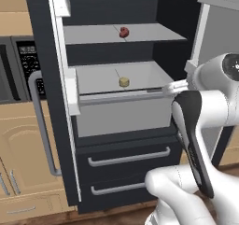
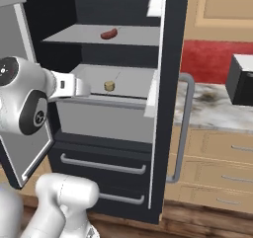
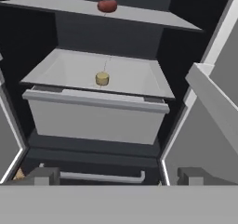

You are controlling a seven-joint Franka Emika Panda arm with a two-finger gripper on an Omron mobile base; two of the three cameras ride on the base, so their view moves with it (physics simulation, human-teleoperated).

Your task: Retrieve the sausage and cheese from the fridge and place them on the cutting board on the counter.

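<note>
The black fridge [image 1: 121, 163] stands with both doors swung open. On its upper grey shelf lies the reddish sausage [image 1: 123, 31] [image 2: 109, 33] [image 3: 107, 5]. Below it, the pale yellow cheese [image 1: 123, 82] [image 2: 109, 86] [image 3: 102, 78] sits on the lower shelf, above a light grey bin [image 3: 93, 118]. My gripper [image 3: 118, 176] is open, its fingertips [image 3: 44, 175] wide apart with nothing between them. It hovers in front of the bin, short of the cheese and lower than the sausage. The marble counter [image 2: 217, 108] runs to the right of the fridge. The cutting board is out of view.
The open doors flank the hand: one with a grey bar handle [image 1: 39, 121] on the left, one with a grey inner face [image 1: 214, 37] close on the right. Two lower drawers [image 1: 128, 158] are shut. A wall oven [image 1: 18, 65] stands left; a dark appliance [image 2: 242, 81] sits on the counter.
</note>
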